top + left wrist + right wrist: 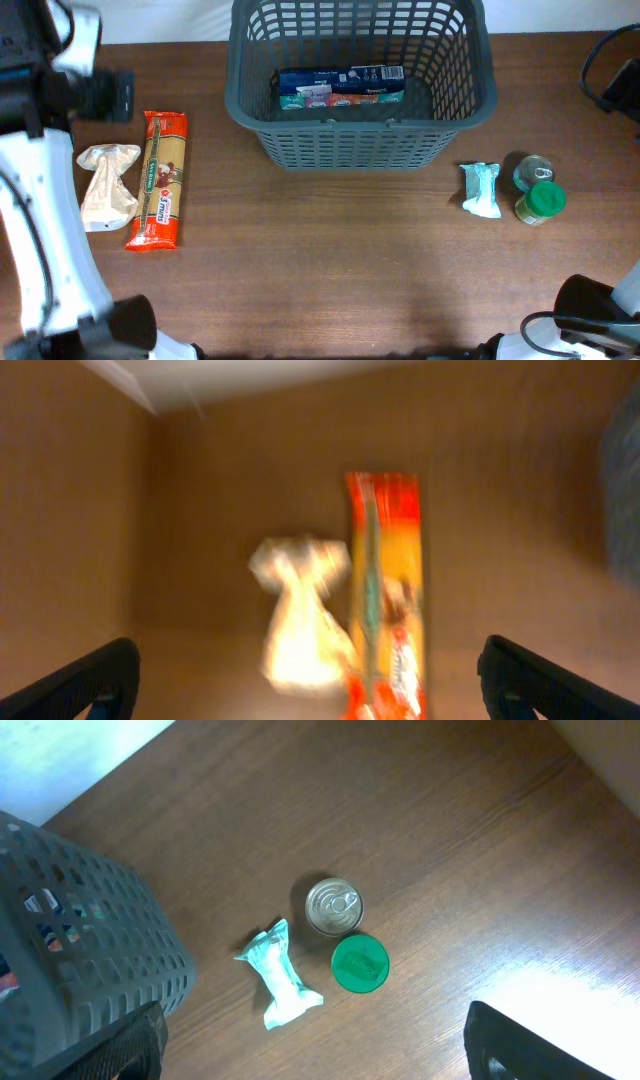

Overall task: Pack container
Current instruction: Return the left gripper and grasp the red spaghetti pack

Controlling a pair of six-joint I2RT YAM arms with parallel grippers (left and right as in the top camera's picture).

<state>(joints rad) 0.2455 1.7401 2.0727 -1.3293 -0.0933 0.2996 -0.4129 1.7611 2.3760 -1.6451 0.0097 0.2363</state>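
Container, a large dark grey plastic basket (360, 150) with slotted sides, stands at the far middle of the brown wooden table (330, 260), where either arm can reach over its rim. One blue carton (340, 85) already lies flat on its base, set across the width, which leaves floor space around it for more goods. The remaining items wait outside in two groups, one on each side, probably so that each arm can serve its own side. On the robot's left, well apart from the basket, a long red and orange spaghetti packet (160, 180) lies lengthwise with a white crumpled packet (108, 185) just beside it. On the right lie a small white and teal packet (481, 190), a tin can (530, 168) standing upright with its ring pull showing, and a green-lidded jar (543, 200) touching or almost touching the can. The left gripper (308, 660) hangs above the spaghetti and the white packet with its fingers spread as wide as they go and nothing between them; its wrist view is blurred, so which of the two it is lined up on is hard to say, though the white packet sits nearer the middle of the gap. The right gripper (315, 1030) is high over its three items, fingers also wide apart and empty, with the basket's corner at the edge of its view.
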